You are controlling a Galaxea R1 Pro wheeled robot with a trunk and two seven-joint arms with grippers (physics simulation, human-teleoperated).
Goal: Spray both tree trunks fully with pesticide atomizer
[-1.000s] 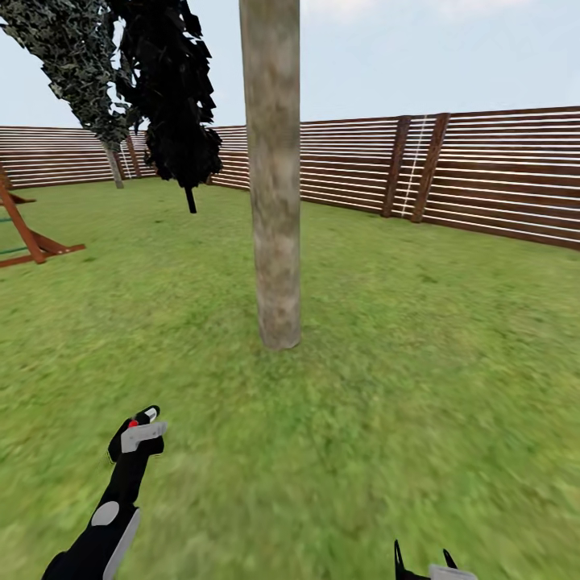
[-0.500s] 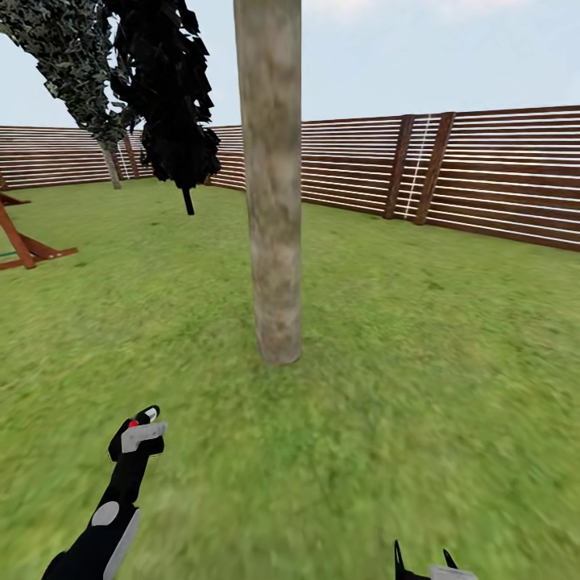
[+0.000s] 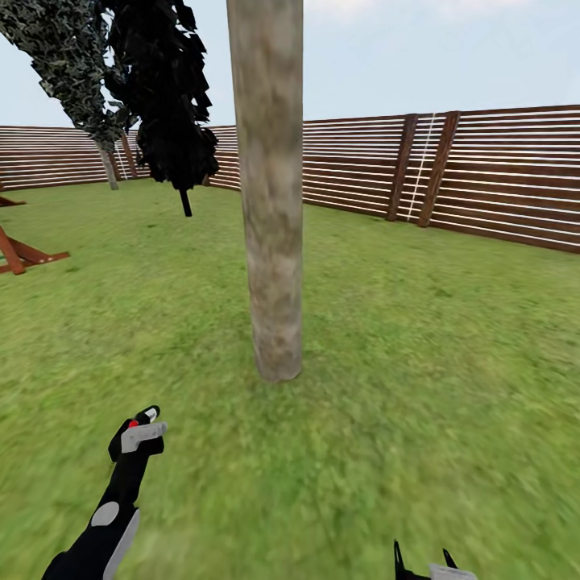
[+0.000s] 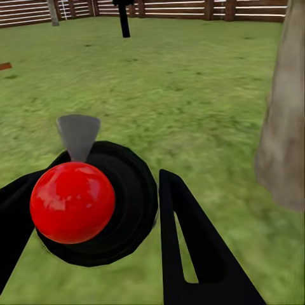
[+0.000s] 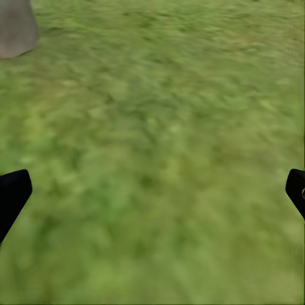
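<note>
left arm: black with grey panels, extended forward and low over the lawn; left gripper (image 3: 138, 427) closed around the pesticide atomizer (image 4: 95, 202), a round black body topped by a glossy red ball, with a grey tapered nozzle pointing forward; black fingers (image 4: 190, 248) sit against its sides. right gripper (image 3: 424, 564): at the lower edge of the head view, two pointed black tips upward; in the right wrist view its fingers (image 5: 11, 197) stand wide apart at opposite edges, nothing between them. tree trunk (image 3: 270, 201): thick straight column, pale grey-beige bark with mottled brown patches, slightly leaning, rooted in the floor (image 3: 419, 387) ahead of the left gripper. floor: blurry green grass. second tree (image 3: 76, 64): farther back at left, jagged dark foliage, thin trunk near the fence (image 3: 499, 173). fence: brown horizontal slats, darker posts.
</note>
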